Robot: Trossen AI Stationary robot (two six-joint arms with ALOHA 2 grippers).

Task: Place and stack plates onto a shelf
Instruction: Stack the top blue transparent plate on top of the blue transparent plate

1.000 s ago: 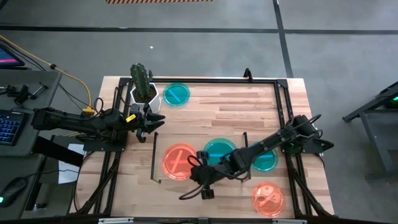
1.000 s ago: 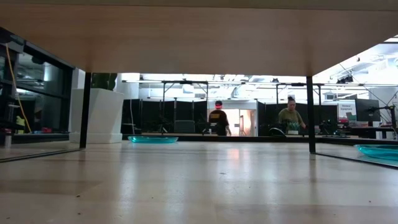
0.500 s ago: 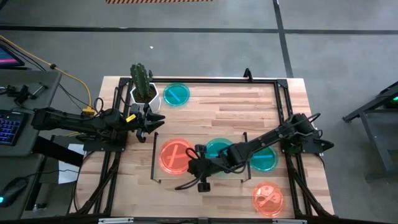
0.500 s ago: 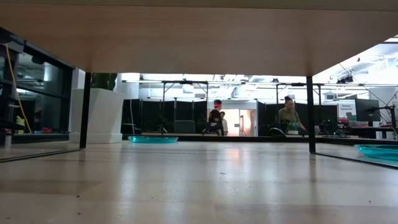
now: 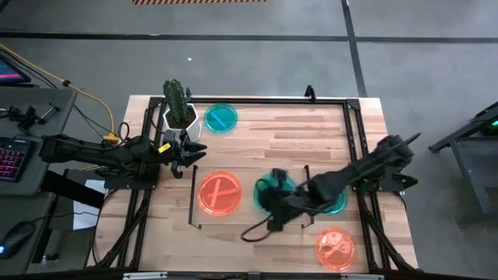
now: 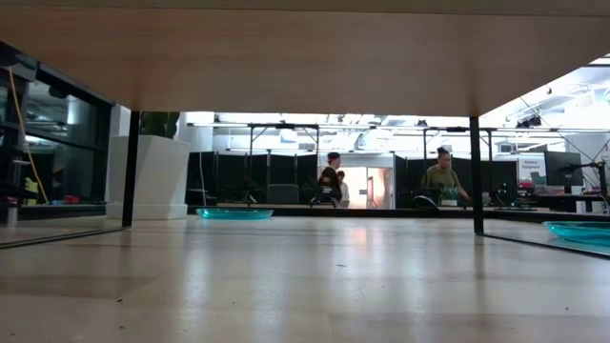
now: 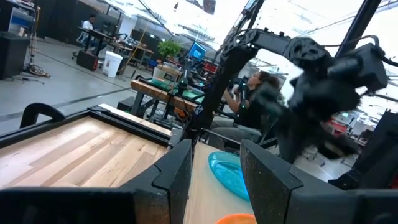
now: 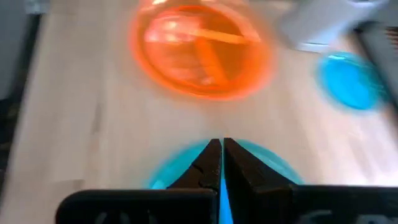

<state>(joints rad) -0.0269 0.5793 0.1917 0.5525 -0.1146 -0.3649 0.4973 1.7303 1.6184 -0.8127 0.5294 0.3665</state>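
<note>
No text, label, brand or number can be read anywhere here.

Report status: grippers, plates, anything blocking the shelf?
Right gripper shut but empty, above teal plate on the shelf. Left gripper open, waiting beside cactus pot. Orange plate already on shelf. Nothing in the way.
</note>
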